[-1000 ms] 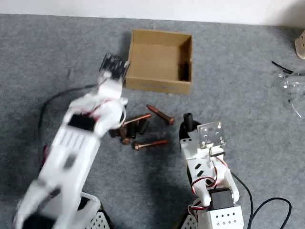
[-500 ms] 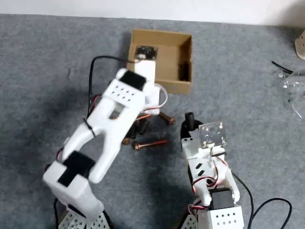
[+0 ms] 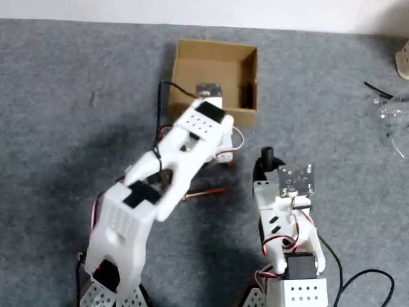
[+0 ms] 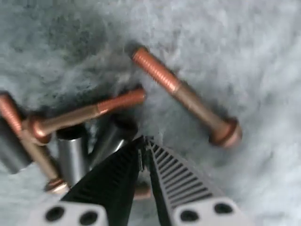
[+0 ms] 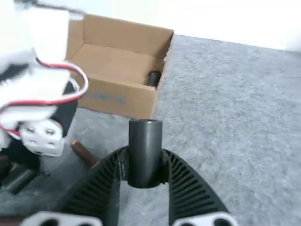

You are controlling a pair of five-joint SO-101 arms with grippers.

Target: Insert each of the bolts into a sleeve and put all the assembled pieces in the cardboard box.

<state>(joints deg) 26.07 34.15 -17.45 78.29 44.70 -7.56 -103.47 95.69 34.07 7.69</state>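
Here, one dark piece stands against the box's right wall; the left hand hangs clenched above loose bolts; the right hand grasps a sleeve.

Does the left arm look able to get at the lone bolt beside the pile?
Probably yes. The bolt lies flat on the carpet with nothing over it, and the left hand hangs close by, shut, so it would need to open first.
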